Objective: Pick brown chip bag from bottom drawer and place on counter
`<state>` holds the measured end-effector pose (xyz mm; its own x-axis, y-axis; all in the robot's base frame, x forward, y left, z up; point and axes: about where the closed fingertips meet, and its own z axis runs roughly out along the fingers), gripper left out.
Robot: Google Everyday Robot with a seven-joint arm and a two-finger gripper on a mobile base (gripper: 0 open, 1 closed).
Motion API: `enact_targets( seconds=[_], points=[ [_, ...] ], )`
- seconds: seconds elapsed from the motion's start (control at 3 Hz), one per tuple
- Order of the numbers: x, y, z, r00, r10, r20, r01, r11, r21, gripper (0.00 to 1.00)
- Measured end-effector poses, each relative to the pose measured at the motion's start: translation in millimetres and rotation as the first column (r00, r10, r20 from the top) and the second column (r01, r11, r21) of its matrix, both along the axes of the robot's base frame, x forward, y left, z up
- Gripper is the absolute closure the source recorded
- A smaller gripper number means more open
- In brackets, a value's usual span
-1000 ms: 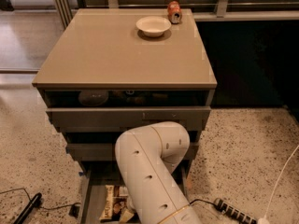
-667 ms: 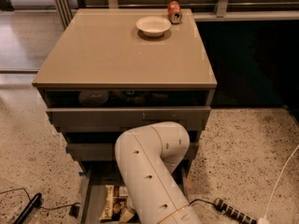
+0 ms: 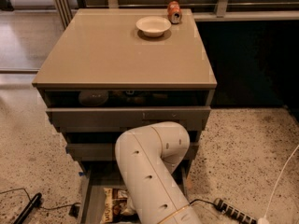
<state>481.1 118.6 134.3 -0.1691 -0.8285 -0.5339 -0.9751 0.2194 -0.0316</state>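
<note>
Brown chip bag [image 3: 114, 208] lies flat in the open bottom drawer [image 3: 88, 195], partly covered by the white arm [image 3: 149, 171]. Gripper hidden behind that arm, its grip not discernible. Counter [image 3: 107, 55] above carries bowl [image 3: 153, 25] and orange can [image 3: 174, 11].

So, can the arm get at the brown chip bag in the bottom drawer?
Probably yes: the grey bottom drawer is open, the crinkly brown chip bag lies partly covered by the white arm. The gripper is hidden behind it.

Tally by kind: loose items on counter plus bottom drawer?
White bowl: 1, on counter
Orange can: 1, on counter
Brown chip bag: 1, in bottom drawer
Total: 3
Tool not in view, behind arm.
</note>
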Motion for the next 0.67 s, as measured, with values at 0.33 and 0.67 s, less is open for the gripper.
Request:
enact_targets(
  seconds=[0.33, 0.67],
  points=[
    [0.0, 0.0, 0.0, 1.0, 0.0, 0.0, 0.0, 1.0, 0.0, 0.81],
    [-0.1, 0.1, -0.1, 1.0, 0.0, 0.0, 0.0, 1.0, 0.0, 1.0]
  ],
)
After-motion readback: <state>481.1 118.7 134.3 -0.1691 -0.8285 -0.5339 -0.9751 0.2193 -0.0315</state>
